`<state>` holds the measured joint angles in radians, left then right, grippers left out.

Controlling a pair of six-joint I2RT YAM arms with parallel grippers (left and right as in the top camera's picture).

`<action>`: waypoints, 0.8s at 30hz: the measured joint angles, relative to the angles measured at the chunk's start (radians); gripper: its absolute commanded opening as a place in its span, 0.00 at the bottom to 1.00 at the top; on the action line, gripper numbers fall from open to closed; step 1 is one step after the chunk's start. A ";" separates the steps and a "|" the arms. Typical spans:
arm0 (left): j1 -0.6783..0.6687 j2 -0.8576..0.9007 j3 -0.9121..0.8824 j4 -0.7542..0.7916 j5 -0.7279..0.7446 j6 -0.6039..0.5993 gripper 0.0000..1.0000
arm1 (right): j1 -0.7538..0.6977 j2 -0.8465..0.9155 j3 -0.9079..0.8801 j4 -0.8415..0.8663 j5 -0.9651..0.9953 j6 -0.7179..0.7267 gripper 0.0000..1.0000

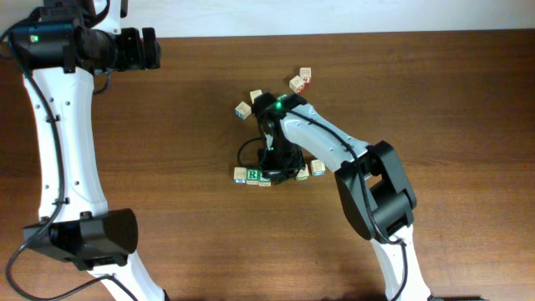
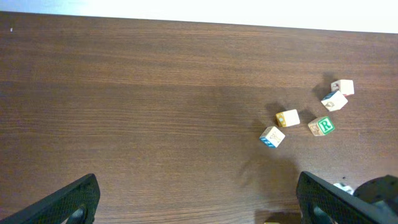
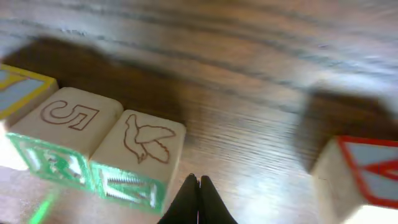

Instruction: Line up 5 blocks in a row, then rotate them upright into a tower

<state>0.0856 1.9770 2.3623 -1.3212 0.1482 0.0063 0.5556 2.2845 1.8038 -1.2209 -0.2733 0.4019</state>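
The blocks [image 1: 252,175] lie in a loose row at the centre of the overhead frame, with more scattered above, while the right gripper [image 3: 199,186] stands pinched shut on nothing just beside the bird-faced block [image 3: 140,158] and the left gripper [image 1: 154,48] hangs wide open at upper left.

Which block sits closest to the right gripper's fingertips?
The block with the bird outline on top, directly beside the shut right gripper in the wrist view. The 5-topped block lies beyond it; the red-edged block stands farther off.
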 measured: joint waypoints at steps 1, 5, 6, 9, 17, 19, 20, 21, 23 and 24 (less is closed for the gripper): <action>0.000 0.000 0.000 0.000 0.000 0.000 0.99 | -0.010 -0.001 0.012 -0.005 0.001 -0.007 0.04; 0.000 0.000 0.000 0.000 0.000 0.000 0.99 | -0.073 -0.031 0.048 -0.042 0.018 -0.016 0.04; 0.000 0.000 0.000 0.000 0.000 0.000 0.99 | -0.091 -0.046 0.052 -0.061 0.027 -0.017 0.04; 0.000 0.000 0.000 0.000 0.000 0.000 0.99 | -0.153 -0.086 0.061 -0.104 0.063 -0.018 0.04; 0.000 0.000 0.000 0.000 0.000 0.000 0.99 | -0.199 -0.090 0.004 -0.076 0.094 -0.021 0.04; 0.000 0.000 0.000 0.000 0.000 0.000 0.99 | -0.199 -0.090 -0.024 -0.065 0.100 -0.022 0.04; 0.000 0.000 0.000 0.000 0.000 0.000 0.99 | -0.198 -0.090 -0.031 -0.062 0.103 -0.022 0.04; 0.000 0.000 0.000 0.000 0.000 0.000 0.99 | -0.196 -0.090 -0.037 -0.058 0.104 -0.022 0.04; 0.000 0.000 0.000 0.000 0.000 0.000 0.99 | -0.195 -0.090 -0.043 -0.058 0.108 -0.029 0.05; 0.000 0.000 0.000 0.000 0.000 0.000 0.99 | -0.193 -0.090 -0.045 -0.058 0.111 -0.035 0.05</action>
<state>0.0856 1.9766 2.3623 -1.3212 0.1478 0.0063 0.3630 2.1944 1.7592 -1.2785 -0.1627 0.3668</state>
